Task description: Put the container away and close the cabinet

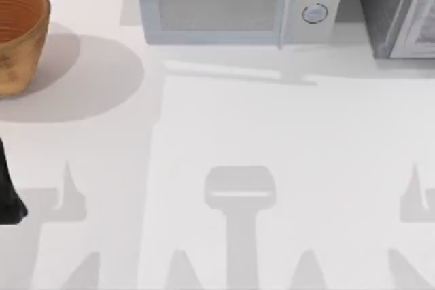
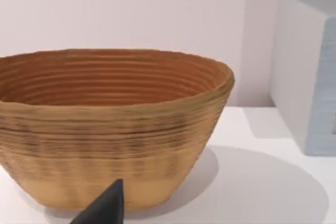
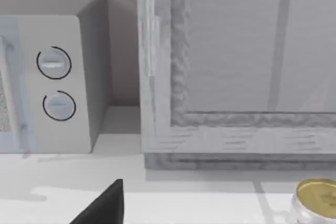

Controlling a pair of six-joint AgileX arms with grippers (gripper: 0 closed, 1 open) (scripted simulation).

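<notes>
Nearest the camera, at about 8 o'clock on the table [image 1: 224, 127], the left arm's gripper [image 1: 10, 198] sits dark at the left edge; whether its fingers are parted or clenched cannot be told. The left wrist view looks level at the woven basket [image 2: 113, 129], which stands upright at 10 o'clock, a likely approach line. The right wrist view faces the cabinet [image 3: 236, 77] at 2 o'clock, with a gold-lidded container [image 3: 316, 199] on the table just before it, probably the item to stow; the right gripper's state cannot be told either. Farthest, at 12 o'clock, stands a microwave [image 1: 238, 1], just beside the cabinet
</notes>
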